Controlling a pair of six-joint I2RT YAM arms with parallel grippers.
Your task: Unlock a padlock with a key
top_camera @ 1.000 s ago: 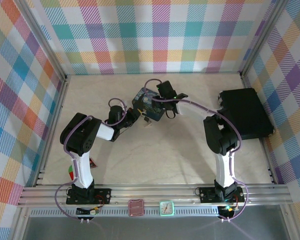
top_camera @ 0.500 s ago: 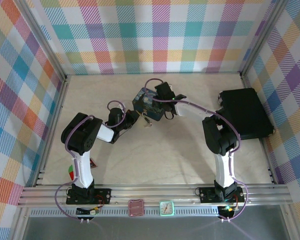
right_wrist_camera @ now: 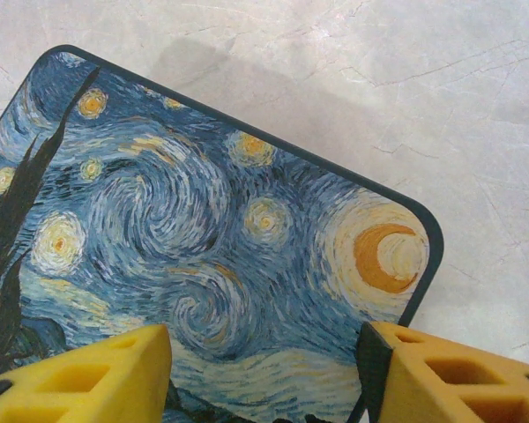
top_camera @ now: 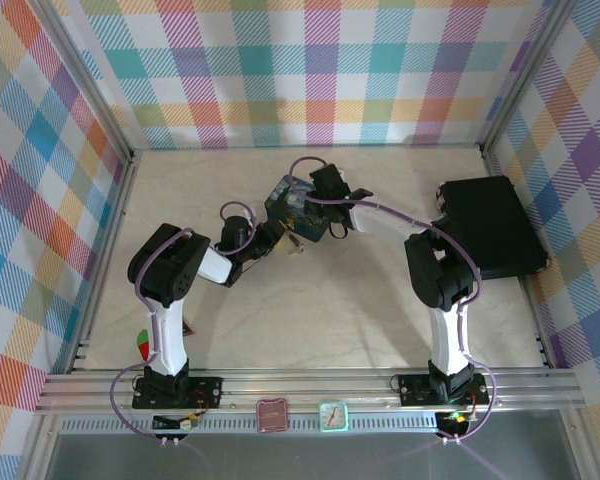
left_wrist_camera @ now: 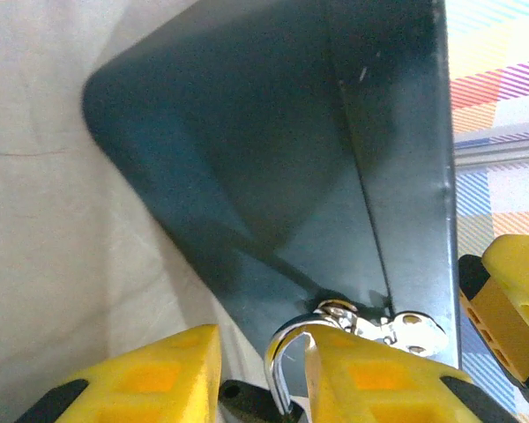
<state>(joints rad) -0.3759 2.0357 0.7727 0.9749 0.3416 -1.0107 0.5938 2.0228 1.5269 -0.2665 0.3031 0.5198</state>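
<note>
- The tin (top_camera: 298, 208) stands on the table (top_camera: 380, 310), centrally and toward the far side.
- The case (top_camera: 490, 228) lies at the table's right edge, well apart from the tin.
- The padlock (left_wrist_camera: 275, 361) meets the hasp (left_wrist_camera: 383, 322) on the tin's near-left side wall.
- The left gripper (left_wrist_camera: 260, 352) sits near-left of the tin, with the padlock's shackle between its fingers.
- The right gripper (right_wrist_camera: 264, 370) is over the tin's lid, one finger on either side of a lid corner.
- A triangular piece (top_camera: 185, 325) lies on the table, just beside the left arm.
</note>
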